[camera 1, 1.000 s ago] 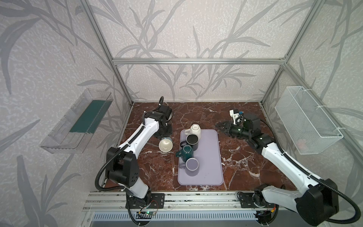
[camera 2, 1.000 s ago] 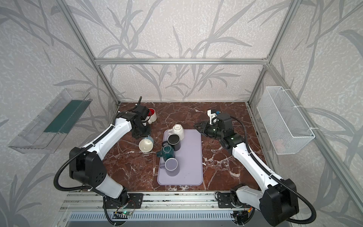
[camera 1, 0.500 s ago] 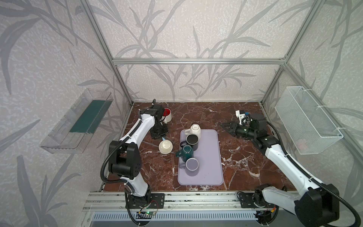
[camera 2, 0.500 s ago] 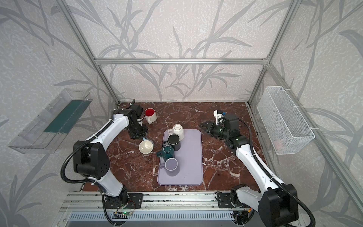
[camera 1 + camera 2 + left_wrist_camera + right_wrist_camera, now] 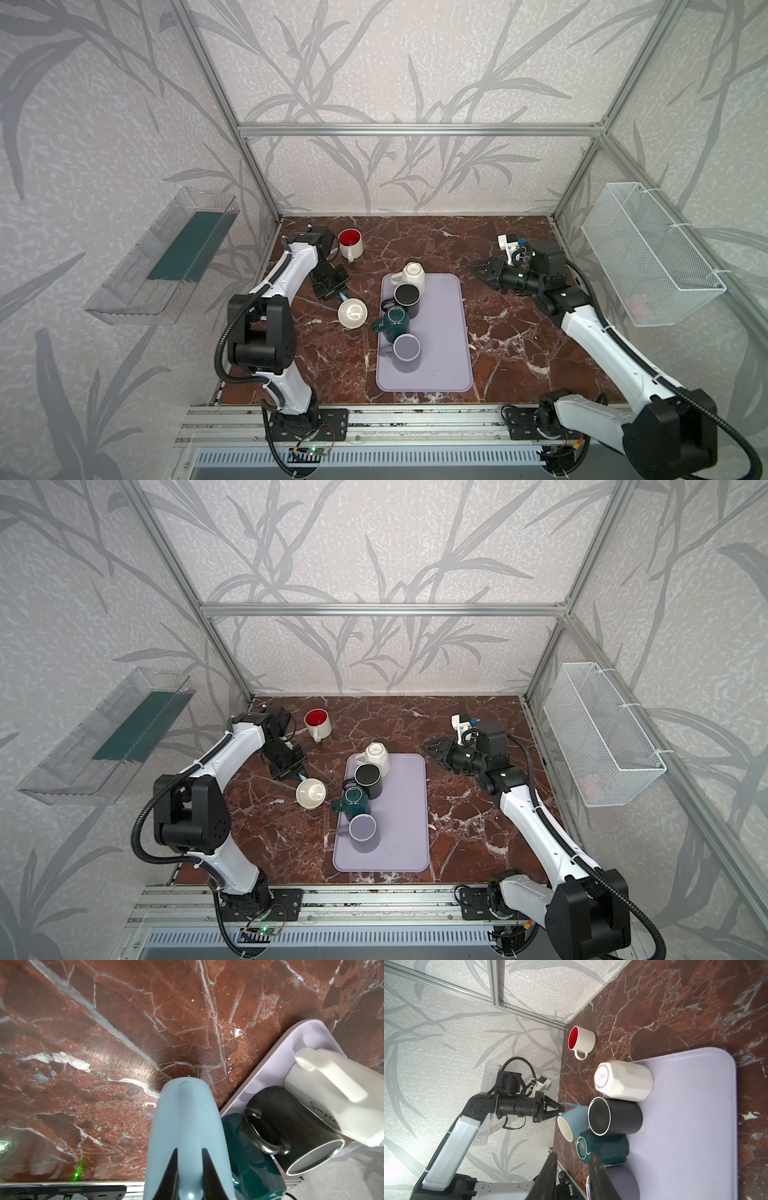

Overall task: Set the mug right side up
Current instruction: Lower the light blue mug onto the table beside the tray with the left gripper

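Gripping check: left gripper (image 5: pixel 340 294) has its black fingers (image 5: pixel 174 1169) pinched tight on the handle of the light-blue ceramic mug with a cream inside (image 5: pixel 352 313).

Position: mug is over the red-brown marble table (image 5: pixel 519 332). It is just beside the left edge of the lilac rectangular tray (image 5: pixel 440 365), close to the teal mug (image 5: pixel 395 322) and the black mug (image 5: pixel 406 296) standing there.

Orientation: mouth up; both top views look almost straight into the cream interior. Right wrist view shows the long axis leaning, mouth tipped away from the tray, base toward the black mug.

Handle sits on the side away from the tray, toward the back left. One finger lies on each side of the loop, with the mug body beyond the fingertips.

Right gripper (image 5: pixel 473 269) hangs well apart, past the tray's far side. Its fingers stand a narrow gap apart with nothing between them.

Not resolvable:
- Mug base is hidden in every view, so contact with the table cannot be told.
- Handle is mostly covered by the gripper in the top views.
- Left wrist view gives only the blue outer wall and handle; one end runs out of frame.
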You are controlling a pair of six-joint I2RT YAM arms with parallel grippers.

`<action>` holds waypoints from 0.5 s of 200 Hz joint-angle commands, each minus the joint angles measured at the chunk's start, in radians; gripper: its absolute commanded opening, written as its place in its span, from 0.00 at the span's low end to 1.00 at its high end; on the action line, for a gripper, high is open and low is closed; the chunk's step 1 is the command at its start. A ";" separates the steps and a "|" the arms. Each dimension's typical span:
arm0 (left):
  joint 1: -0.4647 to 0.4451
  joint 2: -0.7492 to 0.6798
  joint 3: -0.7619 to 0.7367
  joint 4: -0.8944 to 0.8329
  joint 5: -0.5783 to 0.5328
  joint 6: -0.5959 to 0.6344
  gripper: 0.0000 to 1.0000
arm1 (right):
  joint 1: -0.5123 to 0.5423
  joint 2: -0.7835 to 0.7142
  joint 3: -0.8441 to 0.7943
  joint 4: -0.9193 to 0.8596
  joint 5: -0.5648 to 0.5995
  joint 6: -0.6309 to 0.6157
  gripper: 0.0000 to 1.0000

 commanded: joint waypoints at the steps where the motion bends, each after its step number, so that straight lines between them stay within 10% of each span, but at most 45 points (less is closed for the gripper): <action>1: 0.003 0.008 -0.051 -0.025 0.055 -0.083 0.00 | -0.001 -0.027 -0.016 0.018 -0.025 0.009 0.28; 100: 0.034 -0.091 -0.233 0.134 0.089 -0.335 0.00 | -0.002 -0.022 -0.011 0.013 -0.025 0.009 0.29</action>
